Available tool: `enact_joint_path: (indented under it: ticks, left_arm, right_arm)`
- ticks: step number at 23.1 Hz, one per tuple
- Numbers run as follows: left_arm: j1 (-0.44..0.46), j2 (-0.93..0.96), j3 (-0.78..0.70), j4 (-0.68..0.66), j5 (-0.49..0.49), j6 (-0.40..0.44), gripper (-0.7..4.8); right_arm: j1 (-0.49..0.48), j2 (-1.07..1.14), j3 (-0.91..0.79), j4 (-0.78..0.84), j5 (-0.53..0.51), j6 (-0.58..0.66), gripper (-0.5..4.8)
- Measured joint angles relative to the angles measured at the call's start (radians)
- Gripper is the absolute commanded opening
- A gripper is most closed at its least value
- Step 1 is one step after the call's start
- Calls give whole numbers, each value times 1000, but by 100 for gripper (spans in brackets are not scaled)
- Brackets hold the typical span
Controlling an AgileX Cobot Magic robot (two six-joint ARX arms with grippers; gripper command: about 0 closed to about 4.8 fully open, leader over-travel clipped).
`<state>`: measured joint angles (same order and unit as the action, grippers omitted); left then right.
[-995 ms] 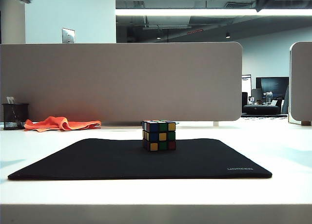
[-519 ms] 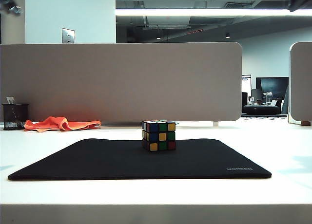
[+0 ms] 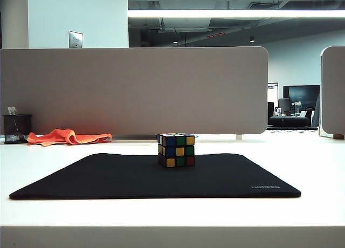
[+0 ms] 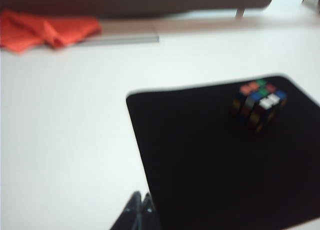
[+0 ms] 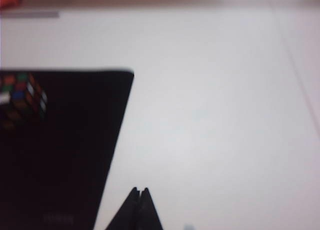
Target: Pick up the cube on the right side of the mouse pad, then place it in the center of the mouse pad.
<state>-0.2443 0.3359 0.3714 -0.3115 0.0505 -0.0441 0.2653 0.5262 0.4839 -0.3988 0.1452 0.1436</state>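
The cube [image 3: 176,150] sits on the mouse pad [image 3: 108,178], near the middle of its width and toward the far edge, resting flat and untouched. The pad lies on the white desk [image 3: 302,162], its grey lettering at the near right corner. An orange cloth [image 3: 67,136] lies at the back left beside a black mesh cup [image 3: 16,128], in front of a grey divider panel [image 3: 135,89].

The left gripper [image 4: 139,205] is pinched together and empty, high over the desk beside the pad's left edge. The right gripper [image 5: 139,195] is likewise closed on nothing, above bare desk just off the pad's right edge. Neither arm appears in the exterior view.
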Motion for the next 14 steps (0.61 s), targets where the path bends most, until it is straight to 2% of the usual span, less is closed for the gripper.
enact_joint_path:
  ticks: [3,6,14]
  left_arm:
    - [-2,3,-61,50,-3,-60,-6]
    - [-2,2,-169,172,-18,-61,-6]
    - [-2,-9,-226,366,-25,-61,-6]
  right_arm:
    - [0,3,-41,-36,-73,18,1]
    - [1,-40,-156,129,-40,16,1]
    - [1,-282,-310,294,-36,11,0]
